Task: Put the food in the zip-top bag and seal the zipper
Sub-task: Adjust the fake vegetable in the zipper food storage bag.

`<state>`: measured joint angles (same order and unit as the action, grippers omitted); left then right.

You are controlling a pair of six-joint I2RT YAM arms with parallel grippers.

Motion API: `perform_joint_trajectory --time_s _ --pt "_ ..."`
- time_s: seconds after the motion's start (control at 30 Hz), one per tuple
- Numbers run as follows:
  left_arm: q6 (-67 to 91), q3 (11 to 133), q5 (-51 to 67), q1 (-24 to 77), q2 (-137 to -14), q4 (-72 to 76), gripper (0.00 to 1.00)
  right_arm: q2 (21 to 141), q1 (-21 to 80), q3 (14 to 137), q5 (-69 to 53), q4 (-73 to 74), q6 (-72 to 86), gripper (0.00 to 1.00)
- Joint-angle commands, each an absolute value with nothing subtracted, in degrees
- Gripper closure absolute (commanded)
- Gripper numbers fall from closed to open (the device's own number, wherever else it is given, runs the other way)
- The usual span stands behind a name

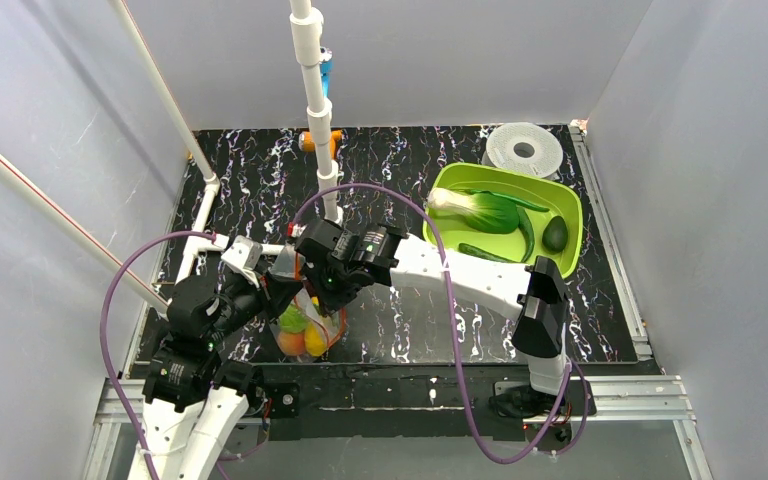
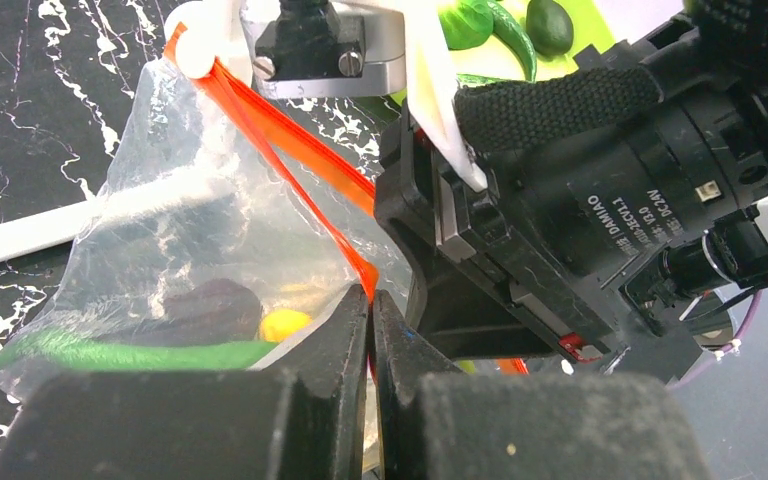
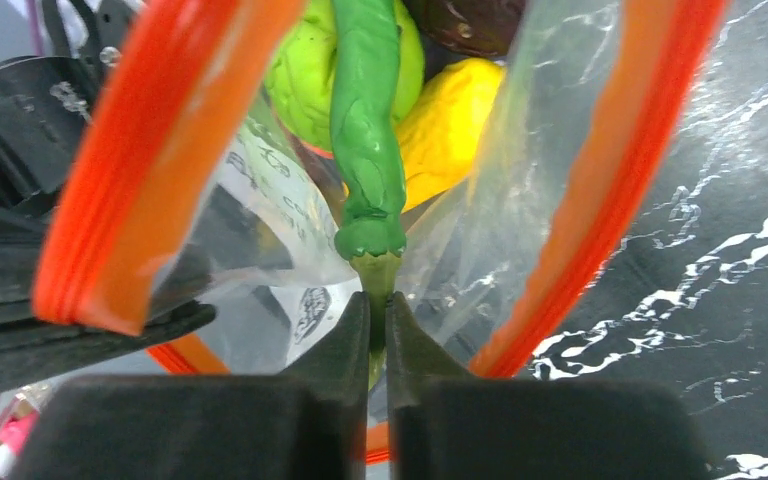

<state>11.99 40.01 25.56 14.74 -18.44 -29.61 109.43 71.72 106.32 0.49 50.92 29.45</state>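
Observation:
The clear zip-top bag [image 1: 308, 325] hangs with its mouth open between my two grippers. My left gripper [image 2: 372, 295] is shut on the red-orange zipper [image 2: 290, 150] at one side of the mouth. My right gripper [image 3: 378, 300] is shut on the stem of a green pod [image 3: 365, 120], which hangs down into the open mouth. Inside the bag lie a light green leafy ball [image 3: 300, 75], a yellow piece [image 3: 450, 125] and a dark purple plum [image 2: 210, 305]. The two zipper strips [image 3: 600, 190] stand wide apart on either side of the pod.
At the back right stands a lime-green tray [image 1: 570, 265] that holds a leafy green vegetable [image 1: 480, 210], green pods [image 1: 526, 230] and a dark avocado [image 1: 555, 234]. A white round lid [image 1: 524, 150] lies behind it. A white pole [image 1: 315, 110] rises just behind the grippers.

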Motion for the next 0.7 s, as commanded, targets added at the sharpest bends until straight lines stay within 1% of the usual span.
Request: perform_joint_trajectory --time_s 0.0,0.07,0.2,0.33,0.43,0.5,0.57,0.67 --pt "11.78 39.74 25.73 14.68 -18.01 -28.65 1.0 105.52 72.07 108.34 -5.99 47.67 31.55 0.83" --pt "11.78 39.81 25.75 14.7 -17.91 -28.66 1.0 104.0 72.12 108.86 -7.28 47.11 32.27 0.7" --pt "11.78 39.81 25.58 14.72 -17.82 -28.82 1.0 101.18 71.79 109.27 -4.54 49.11 32.54 0.64" --pt "11.78 39.81 25.64 14.76 -17.82 -28.83 1.0 97.25 71.38 105.55 1.34 50.5 33.99 0.59" --pt "11.82 39.74 25.66 14.67 -17.83 -28.75 1.0 94.72 70.91 100.85 1.67 48.85 35.32 0.49" --pt "11.8 39.8 25.75 14.72 -17.99 -28.59 1.0 94.08 70.72 99.16 0.67 47.83 36.29 0.49" --pt "11.78 39.88 25.88 14.72 -18.25 -28.72 1.0 94.33 70.72 98.34 2.14 48.24 36.94 0.49" --pt "11.78 39.78 25.89 14.66 -18.13 -28.76 1.0 95.5 70.66 98.33 5.07 50.14 37.61 0.58"
